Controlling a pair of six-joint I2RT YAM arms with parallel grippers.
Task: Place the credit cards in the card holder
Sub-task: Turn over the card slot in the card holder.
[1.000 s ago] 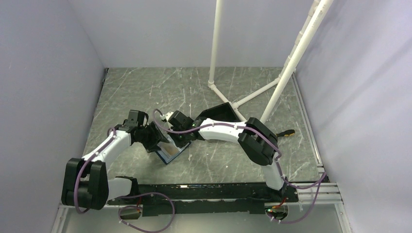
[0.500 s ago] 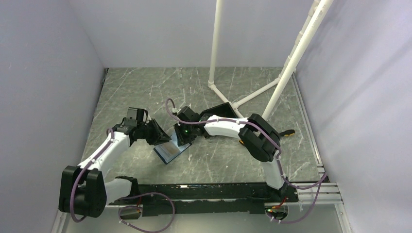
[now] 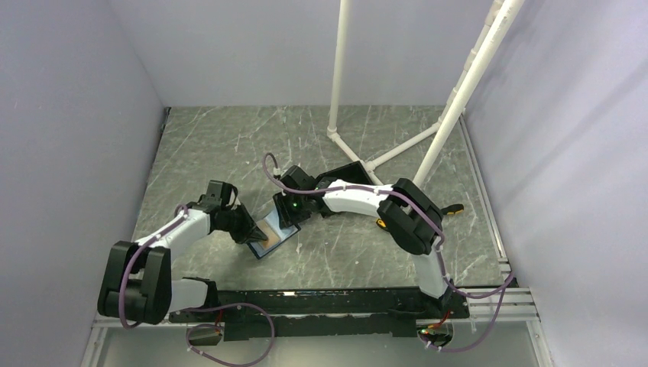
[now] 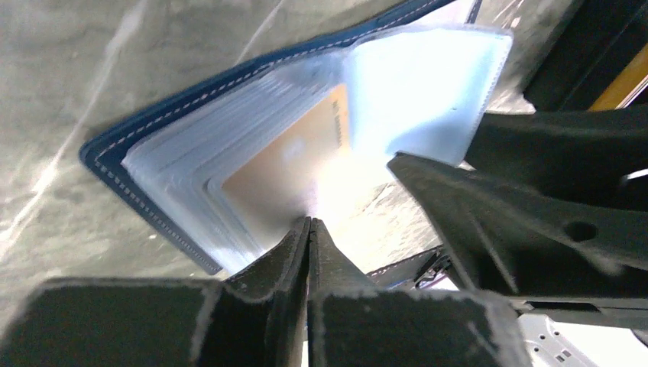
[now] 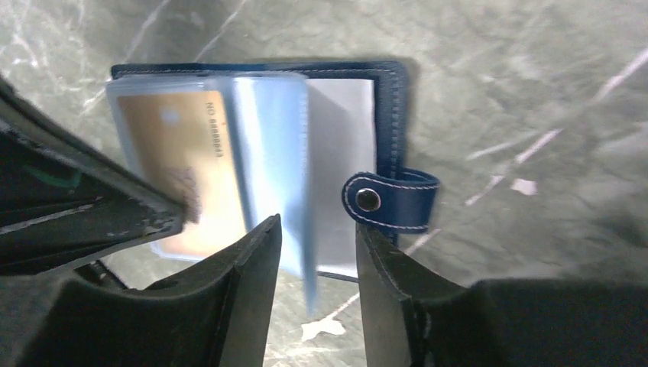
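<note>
The dark-blue card holder [image 5: 390, 115] is lying open on the marbled grey table [image 3: 229, 138], with both arms bending over it from opposite sides. An orange-gold credit card [image 5: 164, 153] is sitting inside the holder's stack of clear plastic sleeves [image 4: 428, 84], on the half away from the snap strap [image 5: 390, 200].

The left gripper [image 4: 309, 223] is reaching in from the holder's left edge. Its two fingers are pressing flat against each other, and their tips are meeting at the near edge of the orange-gold card. Glare is hiding whether a sleeve edge is caught between them.

The right gripper [image 5: 317, 222] is hanging over the holder's strap side. Its fingers are standing apart, and one loose sleeve page is rising edge-on into the gap, nearer the finger on the card's side. Neither finger is visibly clamping it.

A black open box [image 3: 344, 177] is lying just beyond the holder, behind the right arm.
</note>
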